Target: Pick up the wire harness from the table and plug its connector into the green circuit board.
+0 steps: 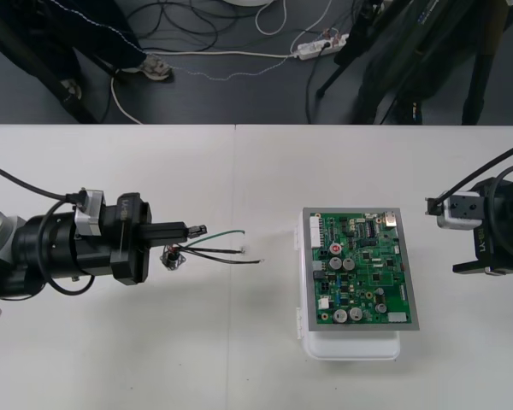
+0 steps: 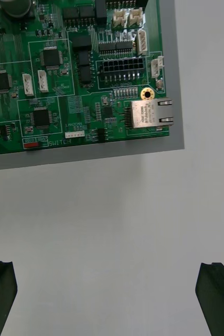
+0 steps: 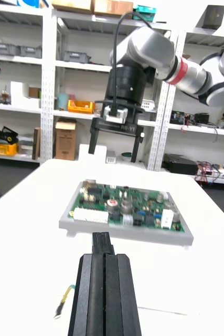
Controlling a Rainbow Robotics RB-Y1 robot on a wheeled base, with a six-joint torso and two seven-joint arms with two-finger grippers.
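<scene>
so the left end effector (image 1: 186, 230) is clamped shut on the wire harness (image 1: 225, 232), pinching it right at the black plug (image 1: 198, 229), which pokes out past the fingertips toward the green circuit board (image 1: 359, 269). the thin wires trail loose ahead of it and the round metal socket (image 1: 169, 258) hangs just under the fingers, all over the left half of the worktop (image 1: 239, 359), well apart from the board on its white base (image 1: 350, 346). right end effector (image 2: 107, 270) sits spread open just beside the board, near the worktop's right edge. I'd say the pickup looks done, and the carry-over and actual plugging in are what's left
</scene>
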